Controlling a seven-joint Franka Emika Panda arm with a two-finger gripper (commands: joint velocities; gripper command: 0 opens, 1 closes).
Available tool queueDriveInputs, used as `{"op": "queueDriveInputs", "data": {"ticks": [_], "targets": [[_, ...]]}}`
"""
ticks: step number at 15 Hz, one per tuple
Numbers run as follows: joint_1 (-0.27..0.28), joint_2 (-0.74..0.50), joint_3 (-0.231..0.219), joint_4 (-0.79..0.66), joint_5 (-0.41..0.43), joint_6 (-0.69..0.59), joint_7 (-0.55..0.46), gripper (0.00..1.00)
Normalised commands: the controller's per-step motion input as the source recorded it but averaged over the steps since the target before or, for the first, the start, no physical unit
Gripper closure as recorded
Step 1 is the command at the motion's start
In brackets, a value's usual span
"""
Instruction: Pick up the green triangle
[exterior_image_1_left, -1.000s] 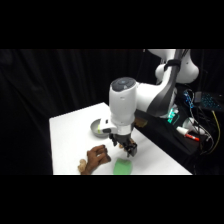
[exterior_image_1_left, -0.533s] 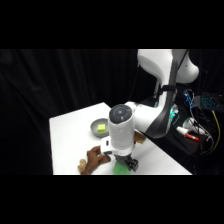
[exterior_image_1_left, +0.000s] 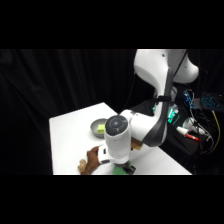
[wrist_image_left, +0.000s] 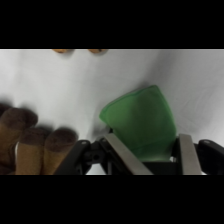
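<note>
Side view: a white robot arm (exterior_image_1_left: 150, 127) bends down over a white surface (exterior_image_1_left: 70, 137), its round wrist housing low above the near edge. Under that housing only a sliver of the green triangle (exterior_image_1_left: 117, 170) shows, at the picture's bottom edge, with the dark pincer (exterior_image_1_left: 126, 169) right on top of it. Just beside the triangle, on the side away from the arm's base, sits a brown toy-like object (exterior_image_1_left: 91, 161) with a yellowish tip. Beyond the triangle, farther back on the surface, stands a grey bowl (exterior_image_1_left: 96, 128) holding a paler yellow-green block (exterior_image_1_left: 101, 131). Past the surface's edge, near the arm's base, lie cables and electronics (exterior_image_1_left: 192, 127).

Wrist view: the green triangle (wrist_image_left: 142, 122) lies flat on the white surface (wrist_image_left: 65, 80), its wide rounded edge toward the top of the picture and its narrow end reaching down between the two metal fingers (wrist_image_left: 124, 152) of the pincer (wrist_image_left: 155, 155). The fingers stand apart, one on each side of the triangle; whether they touch it cannot be told. Left of the triangle, close by but apart from it, are three brown rounded lobes (wrist_image_left: 32, 142) of the brown object. Two small orange shapes (wrist_image_left: 77, 50) peek in at the top edge, well away from the triangle.
</note>
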Motion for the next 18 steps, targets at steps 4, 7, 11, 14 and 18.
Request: {"op": "queueDriveInputs", "data": {"ticks": [4,7,11,14,18], "targets": [[0.033,-0.18,-0.016,0.07,0.010,-0.44,-0.09,0.90],[0.027,-0.36,-0.016,0.07,0.004,-0.54,-0.06,1.00],[-0.017,-0.36,0.010,0.07,0.020,-0.40,-0.09,1.00],[-0.028,-0.30,0.015,0.06,0.026,-0.30,-0.05,1.00],[-0.037,-0.23,0.002,0.06,0.023,-0.22,0.02,1.00]]}}
